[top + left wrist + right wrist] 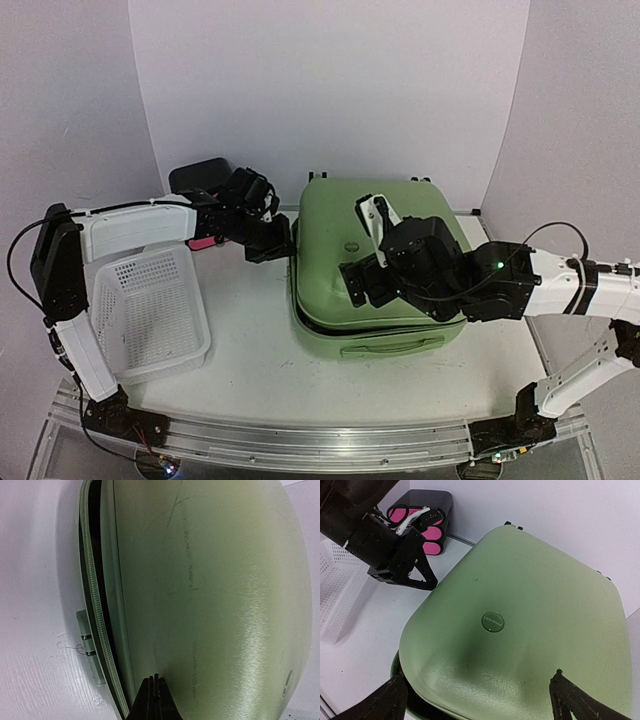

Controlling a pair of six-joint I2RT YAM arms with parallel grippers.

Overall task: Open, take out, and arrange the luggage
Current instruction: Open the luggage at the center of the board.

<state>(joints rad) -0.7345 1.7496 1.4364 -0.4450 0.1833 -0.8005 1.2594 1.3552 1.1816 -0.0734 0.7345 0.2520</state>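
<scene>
Left gripper (pixel 155 685) (pinched) at pebbled luggage (pixel 210 595).

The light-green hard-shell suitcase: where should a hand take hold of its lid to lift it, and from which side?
Take the lid's lower rim on the left edge of the light-green hard-shell suitcase, coming from the left. There the lid stands slightly ajar above the zipper seam, so a finger could probably slip under; the domed top offers no hold.

Left jaws pressed together, right jaws spread wide.
</scene>
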